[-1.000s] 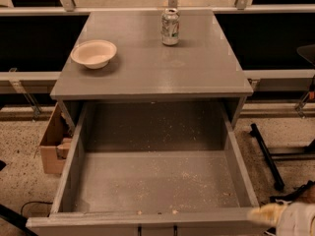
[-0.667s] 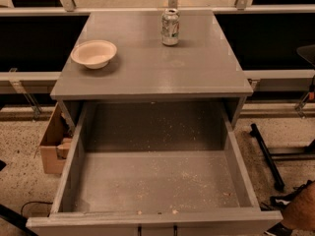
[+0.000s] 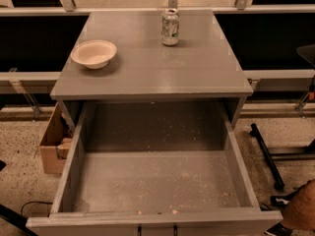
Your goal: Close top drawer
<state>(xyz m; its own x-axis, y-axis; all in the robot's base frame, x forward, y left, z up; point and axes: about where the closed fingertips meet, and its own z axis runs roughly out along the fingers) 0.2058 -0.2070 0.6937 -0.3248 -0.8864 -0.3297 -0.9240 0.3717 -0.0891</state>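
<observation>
The top drawer [image 3: 157, 181] stands pulled far out from under the gray table top [image 3: 152, 68]. Its gray inside is empty apart from specks of crumbs. Its front edge [image 3: 147, 222] runs along the bottom of the view, and the two black ends of its handle [image 3: 156, 229] just show there. My gripper is out of view. Only a tan rounded thing shows at the bottom right corner, to the right of the drawer's front corner and apart from it.
A white bowl [image 3: 94, 53] and a drink can [image 3: 170, 27] stand on the table top. A cardboard box [image 3: 51, 141] sits on the floor left of the drawer. Black chair legs [image 3: 268, 156] lie on the floor at the right. A railing runs behind the table.
The pale part of my arm at the bottom right has moved down and right, out of the picture. The drawer is as far open as before.
</observation>
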